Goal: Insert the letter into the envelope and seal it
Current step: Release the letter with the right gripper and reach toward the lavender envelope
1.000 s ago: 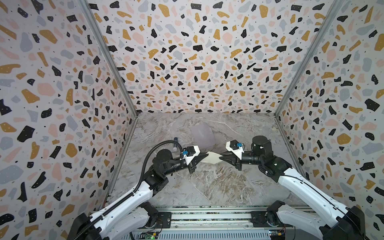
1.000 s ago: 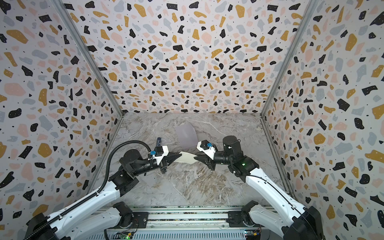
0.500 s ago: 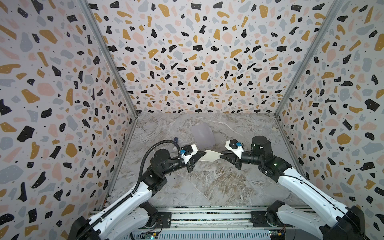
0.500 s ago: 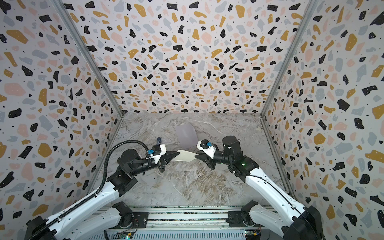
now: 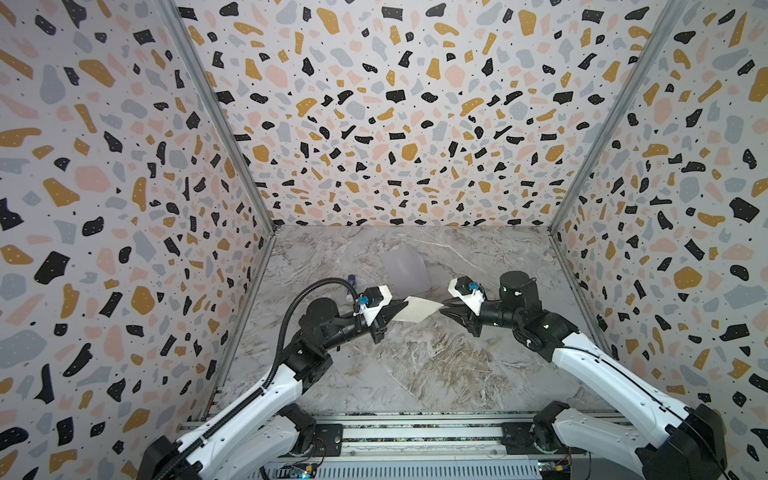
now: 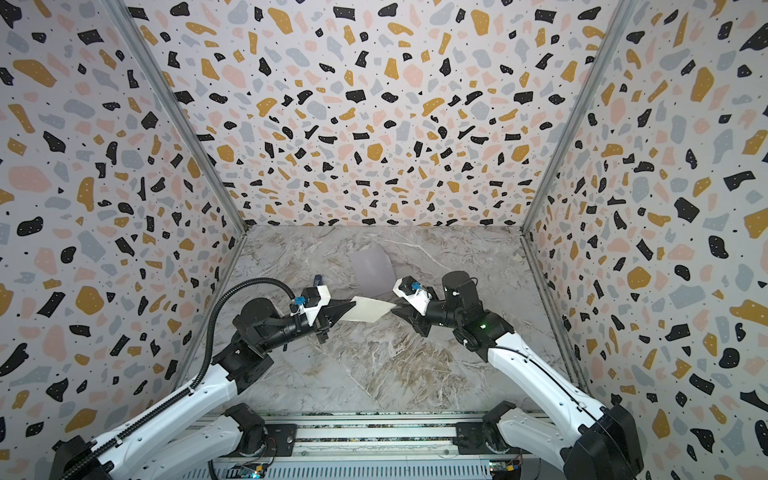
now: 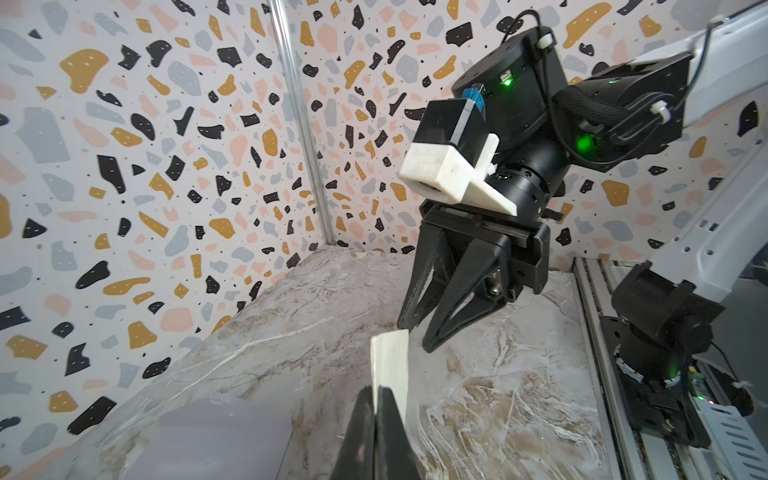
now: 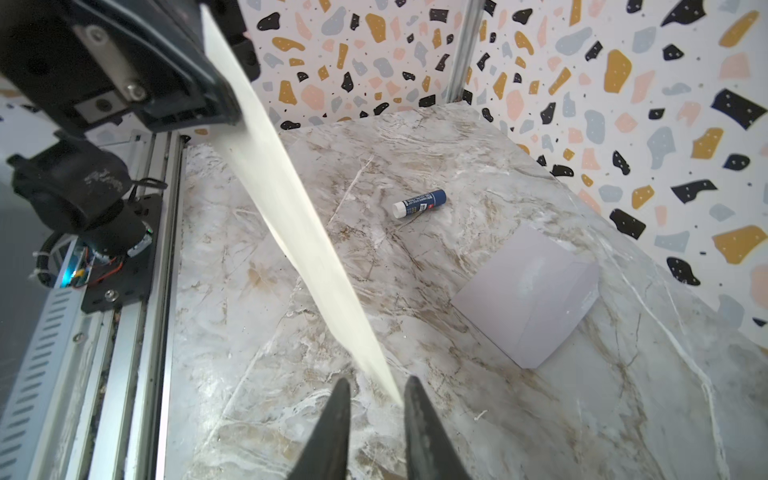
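Tan letter (image 5: pixel 422 309) pinched in closed left tool (image 5: pixel 404 306); far corner between right tool (image 8: pixel 376 384) jaws, standing partly open.

Left arm (image 5: pixel 249 401) and right arm (image 5: pixel 615 374): white shells, black joints; left gripper (image 5: pixel 405 305), right gripper (image 5: pixel 444 309) black, tapered; corrugated black cable (image 5: pixel 285 328) on left

Terrazzo-print walls (image 5: pixel 374 104) on 3 sides w/ grey marble-look floor (image 5: pixel 415 374).

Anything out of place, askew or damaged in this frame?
Nothing damaged or spilled. The letter is held in the air by the left gripper; the right gripper stands open around its far corner.
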